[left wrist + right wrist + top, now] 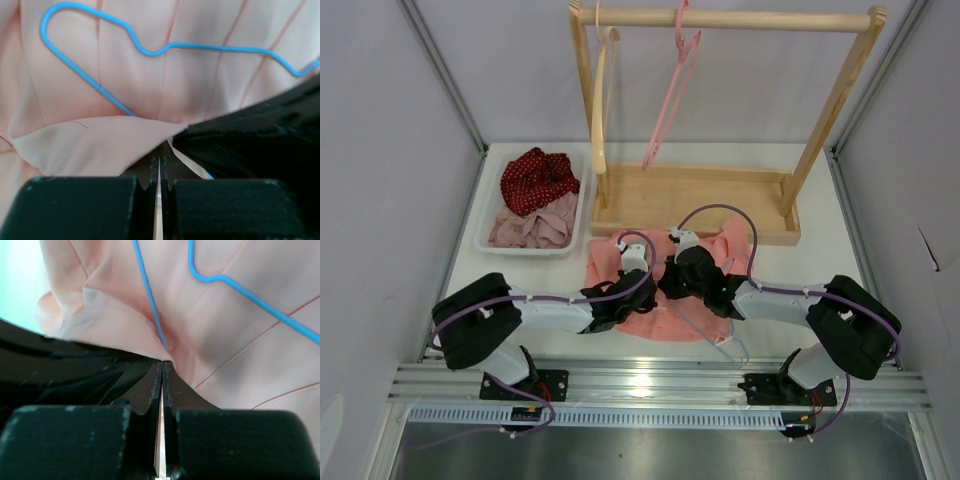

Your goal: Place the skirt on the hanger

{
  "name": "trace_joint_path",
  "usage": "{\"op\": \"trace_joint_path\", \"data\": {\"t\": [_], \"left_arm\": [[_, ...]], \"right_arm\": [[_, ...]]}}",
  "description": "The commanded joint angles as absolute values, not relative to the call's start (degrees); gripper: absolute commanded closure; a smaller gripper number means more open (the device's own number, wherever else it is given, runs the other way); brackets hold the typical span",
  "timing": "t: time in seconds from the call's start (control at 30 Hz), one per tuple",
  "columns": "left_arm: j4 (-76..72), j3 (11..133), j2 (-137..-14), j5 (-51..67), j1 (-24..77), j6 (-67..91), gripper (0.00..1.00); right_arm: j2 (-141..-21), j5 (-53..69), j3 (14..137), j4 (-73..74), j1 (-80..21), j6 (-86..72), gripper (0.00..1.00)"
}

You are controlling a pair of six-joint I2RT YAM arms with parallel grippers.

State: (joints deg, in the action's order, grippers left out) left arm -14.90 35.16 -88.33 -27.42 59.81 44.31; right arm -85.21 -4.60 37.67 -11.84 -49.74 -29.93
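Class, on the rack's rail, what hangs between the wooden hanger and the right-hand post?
Only the pink hanger; the top external view shows it.

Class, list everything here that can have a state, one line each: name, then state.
skirt: flat, edge folded over
blue hanger: on skirt, partly under fold
left claw: shut on skirt
right claw: shut on skirt
pink hanger: hanging on rail
wooden hanger: hanging on rail
red dotted cloth: crumpled in tray
mauve cloth: crumpled in tray
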Motion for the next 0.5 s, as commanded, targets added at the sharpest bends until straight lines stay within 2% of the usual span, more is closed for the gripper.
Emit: {"op": "trace_joint_path", "data": {"t": [0.0, 0.47], "left_arm": [[-14.60, 34.10, -83.60, -22.86, 59.07, 42.89, 1.00], [-8.71, 32.96, -75.50, -9.41, 55.99, 38.85, 1.00]], "right_arm": [[-84.11, -4.57, 37.97, -13.01, -49.22, -29.27, 1.00], [-86.84, -5.01, 40.16, -12.83, -49.04, -28.13, 1.00]]}}
